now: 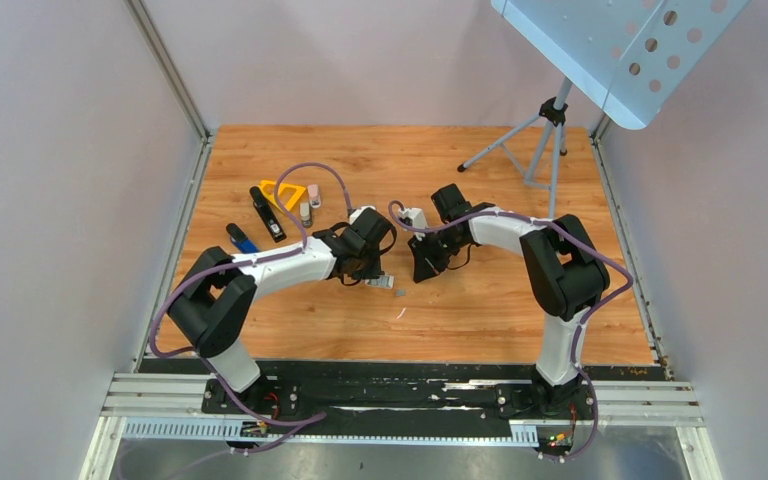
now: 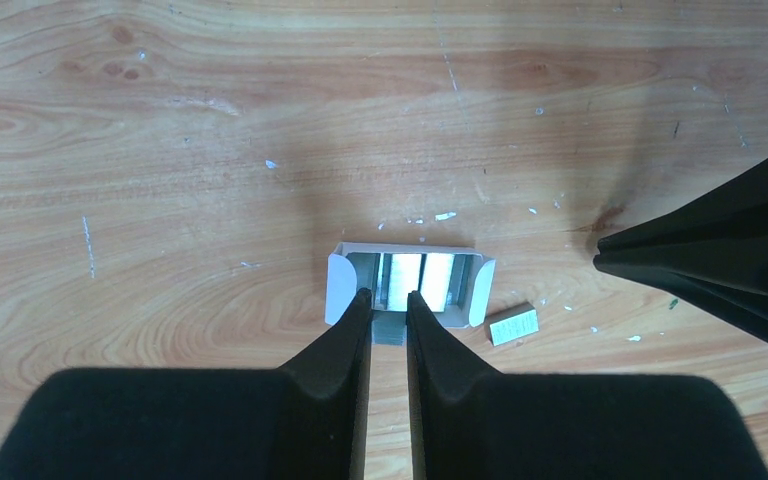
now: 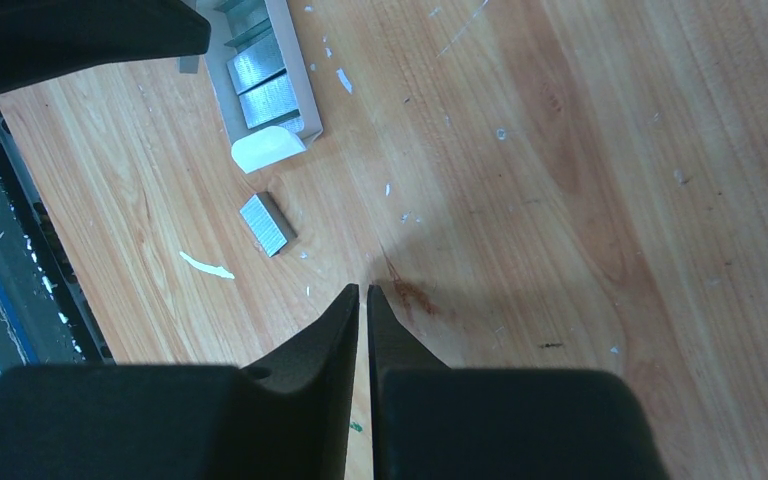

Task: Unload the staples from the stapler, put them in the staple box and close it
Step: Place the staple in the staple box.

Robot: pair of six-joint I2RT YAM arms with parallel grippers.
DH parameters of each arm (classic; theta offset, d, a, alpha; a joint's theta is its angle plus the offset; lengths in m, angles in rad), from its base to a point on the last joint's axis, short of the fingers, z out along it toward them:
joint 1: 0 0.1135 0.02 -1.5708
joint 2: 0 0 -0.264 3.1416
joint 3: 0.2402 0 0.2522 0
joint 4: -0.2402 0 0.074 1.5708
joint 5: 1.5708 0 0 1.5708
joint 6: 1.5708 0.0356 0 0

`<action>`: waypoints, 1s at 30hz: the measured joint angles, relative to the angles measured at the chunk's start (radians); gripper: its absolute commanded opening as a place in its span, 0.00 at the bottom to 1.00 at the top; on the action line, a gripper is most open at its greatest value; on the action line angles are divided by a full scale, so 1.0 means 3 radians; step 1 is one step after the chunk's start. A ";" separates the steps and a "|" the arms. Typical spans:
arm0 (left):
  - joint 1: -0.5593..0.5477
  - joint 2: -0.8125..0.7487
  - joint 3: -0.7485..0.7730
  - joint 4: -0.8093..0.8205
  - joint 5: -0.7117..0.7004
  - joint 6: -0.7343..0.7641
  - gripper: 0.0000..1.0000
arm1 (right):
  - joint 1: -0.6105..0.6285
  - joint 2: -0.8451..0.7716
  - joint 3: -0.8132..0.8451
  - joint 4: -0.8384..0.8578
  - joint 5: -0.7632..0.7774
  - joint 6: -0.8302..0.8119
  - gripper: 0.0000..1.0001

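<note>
Top view: high, near side, looking down over the whole table (image 1: 480,310). Wrist views: close, facing down; both show the staple box (image 2: 338,290).

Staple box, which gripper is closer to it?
Left. The left gripper is at the staple box edge; the right gripper sits off to the side, beyond the loose staple block.

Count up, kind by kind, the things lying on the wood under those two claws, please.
Open staple box: 1
Loose staple block: 1
White sliver: 1
Total: 3 (tiny flecks not counted)
</note>
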 measured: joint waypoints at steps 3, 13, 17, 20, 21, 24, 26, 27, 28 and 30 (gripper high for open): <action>0.0000 0.0018 0.0017 0.0009 -0.0001 0.0017 0.01 | 0.0000 0.0000 0.0000 0.0001 0.0001 0.0000 0.10; 0.0000 0.0126 0.0048 0.0034 0.0000 0.0051 0.01 | -0.0001 0.0000 0.0000 0.0004 0.0000 0.0001 0.10; 0.0000 0.0141 0.0048 0.0034 -0.0003 0.0055 0.01 | -0.0001 0.0000 0.0000 0.0005 0.0000 0.0001 0.10; 0.0000 0.0141 0.0048 0.0033 -0.0011 0.0056 0.01 | -0.0001 0.0000 0.0000 0.0005 0.0000 0.0001 0.10; 0.0000 0.0141 0.0048 0.0033 -0.0018 0.0057 0.01 | -0.0001 0.0000 0.0000 0.0005 0.0001 0.0000 0.10; 0.0000 0.0141 0.0048 0.0032 -0.0041 0.0067 0.01 | -0.0001 0.0000 0.0000 0.0005 0.0001 0.0001 0.10; -0.0001 0.0141 0.0048 0.0031 -0.0057 0.0078 0.01 | -0.0001 0.0000 0.0000 0.0005 0.0001 0.0001 0.10; -0.0001 0.0141 0.0050 0.0031 -0.0061 0.0085 0.01 | -0.0001 0.0000 0.0000 0.0005 0.0001 0.0001 0.10; -0.0001 0.0145 0.0052 0.0029 -0.0066 0.0093 0.02 | -0.0001 0.0000 0.0000 0.0005 0.0000 0.0001 0.10; -0.0001 0.0167 0.0067 0.0027 -0.0074 0.0109 0.02 | -0.0001 0.0000 0.0000 0.0005 0.0000 0.0001 0.10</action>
